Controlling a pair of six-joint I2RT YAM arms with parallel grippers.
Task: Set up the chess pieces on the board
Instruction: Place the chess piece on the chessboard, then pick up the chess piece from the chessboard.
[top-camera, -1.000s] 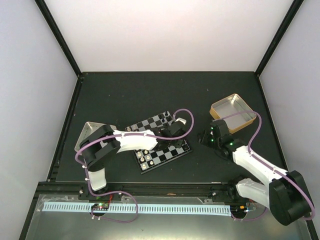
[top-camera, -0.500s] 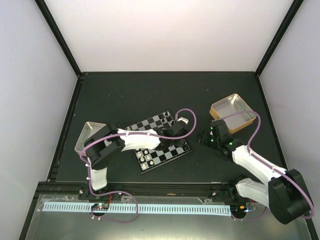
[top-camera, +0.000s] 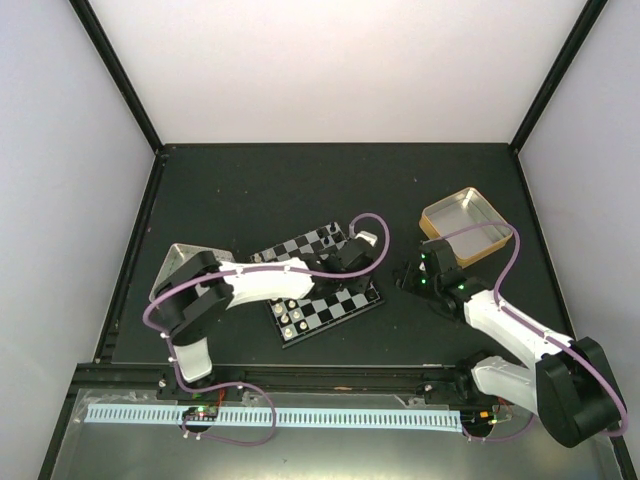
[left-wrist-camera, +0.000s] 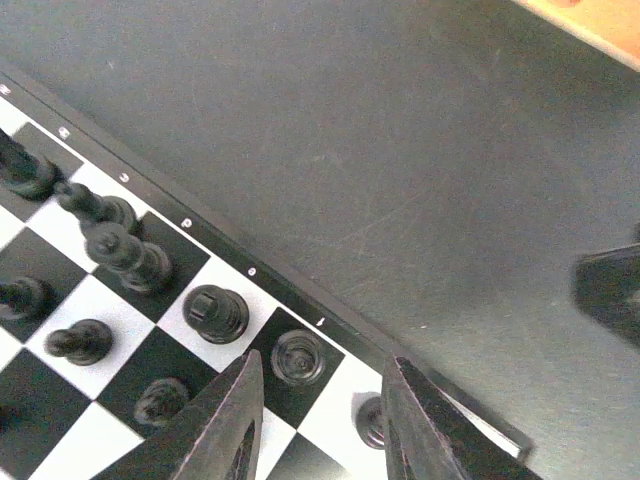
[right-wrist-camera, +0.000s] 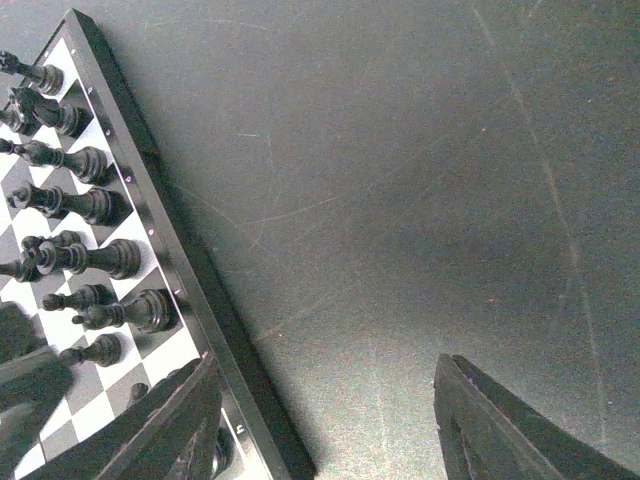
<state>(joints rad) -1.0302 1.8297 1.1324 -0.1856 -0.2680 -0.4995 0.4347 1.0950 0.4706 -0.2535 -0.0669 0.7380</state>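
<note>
The left gripper (left-wrist-camera: 322, 372) hovers over the right end of the board (top-camera: 335, 312). Its fingers (left-wrist-camera: 232, 425) stand a narrow gap apart and hold nothing. A ring-topped black piece (left-wrist-camera: 298, 357) stands on a dark square in the board's edge row, just beyond the tips. A second black piece (left-wrist-camera: 368, 420) sits close against the right finger. Black chessmen (right-wrist-camera: 95, 205) stand in two rows along that end, and cream-white chessmen (top-camera: 290, 318) stand at the board's near end. The right gripper (right-wrist-camera: 328, 370) hangs over the table just right of the board, its fingers spread wide and empty. A gold tin (top-camera: 467, 225) lies farther right of the board and a silver tray (top-camera: 167, 272) lies left of it.
</note>
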